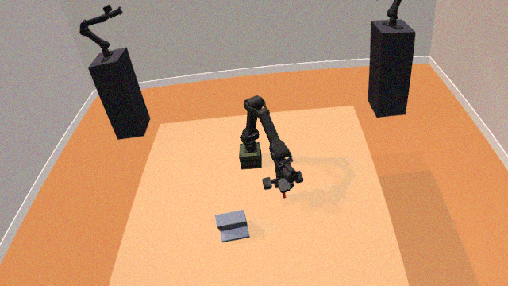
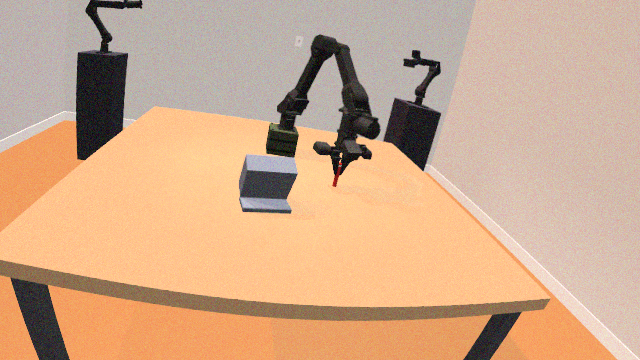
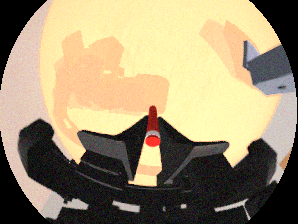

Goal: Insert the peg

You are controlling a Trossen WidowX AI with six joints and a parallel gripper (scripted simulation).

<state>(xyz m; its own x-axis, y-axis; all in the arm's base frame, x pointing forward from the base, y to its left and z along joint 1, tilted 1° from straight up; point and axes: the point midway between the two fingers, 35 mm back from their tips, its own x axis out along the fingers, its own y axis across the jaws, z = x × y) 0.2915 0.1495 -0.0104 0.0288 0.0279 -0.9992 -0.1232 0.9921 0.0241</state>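
The red peg (image 1: 284, 195) (image 2: 335, 181) (image 3: 153, 118) is slim and round-looking, with a pale band near its bright red top end. It stands about upright, its bottom end at or very near the table. My gripper (image 1: 284, 191) (image 2: 339, 170) (image 3: 153, 118) is shut on the peg, with the fingers on either side of its upper part. The blue-grey sloped panel block (image 1: 231, 217) (image 2: 271, 164) (image 3: 272, 65) stands apart from the peg, at the right edge of the wrist view. A small dark mark shows on its pale face there; the hole's shape cannot be made out.
The arm's dark green base box (image 1: 250, 161) (image 2: 282, 140) stands behind the panel block. A thin foot plate (image 1: 235, 233) (image 2: 265, 205) juts from the block's front. Two black pedestals (image 1: 121, 99) (image 1: 390, 71) with other arms stand beyond the table.
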